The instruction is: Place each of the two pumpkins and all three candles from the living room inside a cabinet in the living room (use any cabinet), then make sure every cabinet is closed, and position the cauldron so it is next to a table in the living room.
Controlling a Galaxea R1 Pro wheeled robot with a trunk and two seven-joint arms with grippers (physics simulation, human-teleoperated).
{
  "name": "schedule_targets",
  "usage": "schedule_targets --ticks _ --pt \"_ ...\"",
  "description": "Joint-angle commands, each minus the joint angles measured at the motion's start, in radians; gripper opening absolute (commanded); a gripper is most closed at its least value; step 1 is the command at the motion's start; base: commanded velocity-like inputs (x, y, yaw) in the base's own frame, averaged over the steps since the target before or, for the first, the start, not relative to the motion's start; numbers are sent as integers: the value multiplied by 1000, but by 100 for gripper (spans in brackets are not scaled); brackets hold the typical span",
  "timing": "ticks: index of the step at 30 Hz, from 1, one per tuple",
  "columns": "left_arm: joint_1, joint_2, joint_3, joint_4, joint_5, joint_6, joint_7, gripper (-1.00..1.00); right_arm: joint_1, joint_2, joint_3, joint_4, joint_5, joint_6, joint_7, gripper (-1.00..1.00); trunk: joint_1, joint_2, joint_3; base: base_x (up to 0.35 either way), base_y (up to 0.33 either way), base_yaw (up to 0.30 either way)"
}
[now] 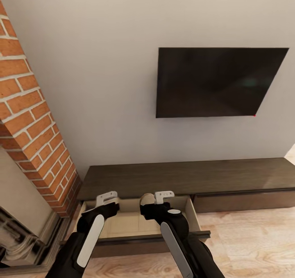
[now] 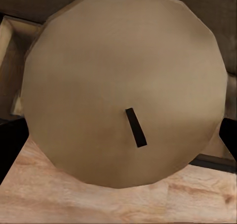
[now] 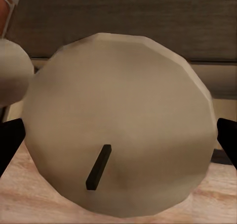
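The long low dark-brown wood cabinet (image 1: pixel 184 177) stands against the pale wall below a black wall-mounted television screen (image 1: pixel 217 81), and its right end is cut off by the frame edge. Its leftmost drawer (image 1: pixel 123 224) is pulled out over the light wood floor (image 1: pixel 254 245), exposing a pale wood interior; both forearms cover much of that interior, so its contents cannot be made out in full. The left gripper (image 1: pixel 107 201) and the right gripper (image 1: pixel 157 200) both hover over the open drawer, side by side. In the left wrist view, a squat grey-brown cylindrical candle (image 2: pixel 123 85) with a short black wick is seen end-on between dark finger edges at the frame sides; the jaws are pinching it. In the right wrist view, a second grey-brown candle (image 3: pixel 121 135) of the same shape is pinched in the same manner between the right jaws, with the rounded edge of the other candle at the frame border. In the head view only a small part of the right-hand candle is visible. A red brick column (image 1: pixel 28 118) and a beige fireplace surround (image 1: pixel 20 224) stand at the left, partly cropped.
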Motion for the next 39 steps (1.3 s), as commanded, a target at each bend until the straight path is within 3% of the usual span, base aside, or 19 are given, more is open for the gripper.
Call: schedule_targets --ticks 1,5,16,23,28,33,39 --pt "0 1 0 0 -6 3 -23 -100 0 0 0 0 0 -1 0 -100 0 0 0 23 45 0" --pt "1 4 0 0 -10 6 -73 -100 0 0 1 2 0 -2 0 -100 0 0 0 85 47 0" --pt "0 5 -2 4 -8 18 -89 -100 0 0 1 11 0 -3 -1 -100 0 0 0 113 44 0" --pt "0 0 0 14 -7 169 -81 -100 -7 0 -2 33 -8 12 -17 -100 0 0 0 2 1 0" --pt "0 -3 2 25 -6 268 -77 -100 -36 0 -3 99 -26 14 -132 -100 0 0 0 0 0 0" --pt "0 -3 3 30 -7 292 -77 -100 -65 0 -7 147 -77 27 -165 -100 0 0 0 0 0 0" --pt "0 0 4 31 -8 289 -78 -100 -75 0 -9 176 -94 46 -170 -100 0 0 0 0 0 0"
